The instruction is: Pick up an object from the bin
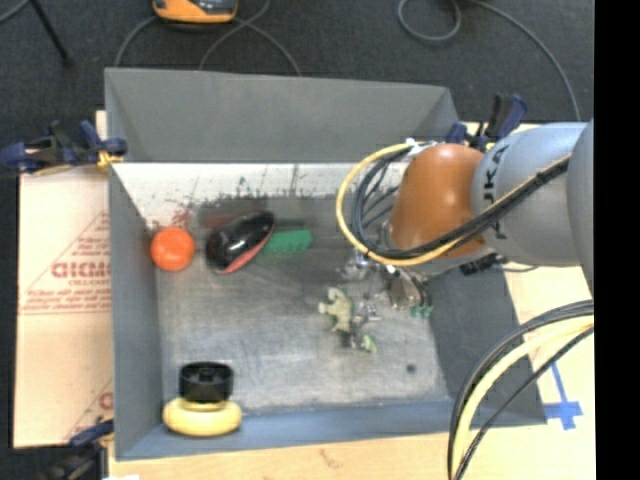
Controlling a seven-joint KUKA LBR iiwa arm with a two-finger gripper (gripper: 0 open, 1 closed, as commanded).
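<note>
Low over the right-centre of the bin floor, you see the gripper (366, 306) pointing down, its metal tip crowded against a small pale-green jagged thing (341, 311), something like a little plastic sprig. You can't judge from this angle whether the jaws stand apart or together (tip and sprig merge into one tangle), nor whether the thing sits between them. It lies at the tip's left side, touching or very nearly so, with a darker green scrap (364, 344) just beside it toward the front wall. Above the tip sits the wrist's orange cover (436, 200), ringed by looped cables (350, 213), and the grey arm (535, 193) runs off to the right. Well apart from all this, along the back of the floor, you have a row of three: a green block (291, 240), a black-and-red oval thing (238, 242) touching its left end, and an orange ball (172, 249) just beside that. In the front-left corner of the grey bin (280, 118) a yellow ring (202, 419) lies flat with a black cap (205, 381) resting against its top.
</note>
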